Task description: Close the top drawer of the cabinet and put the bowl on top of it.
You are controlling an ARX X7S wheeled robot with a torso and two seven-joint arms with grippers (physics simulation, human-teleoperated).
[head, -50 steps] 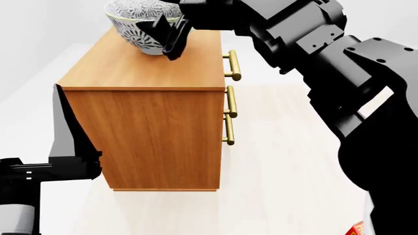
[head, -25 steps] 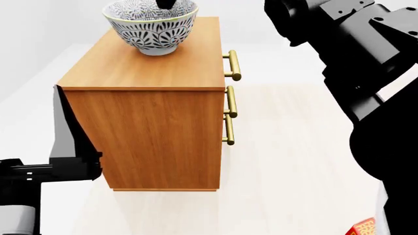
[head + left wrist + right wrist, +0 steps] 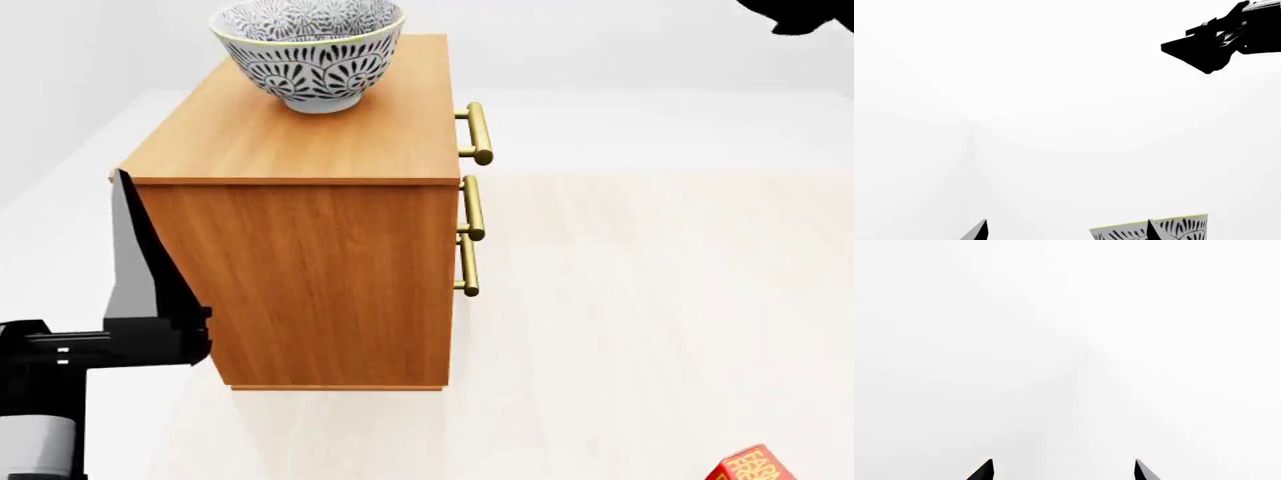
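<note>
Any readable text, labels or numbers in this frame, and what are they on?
Red box at the head view's bottom edge: yellowish lettering, cut off and too small to read.
Bowl: leaf pattern only, no text.
Cabinet: no text.
Both wrist views: none.

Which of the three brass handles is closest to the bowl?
The top handle, on the top drawer just under the cabinet top where the bowl sits; the other two hang lower.

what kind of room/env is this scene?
Likely a bare simulated indoor room, not a furnished home: blank white walls, a plain white tabletop, and a lone wooden cabinet with a patterned bowl on top. A red box lies on the tabletop.
</note>
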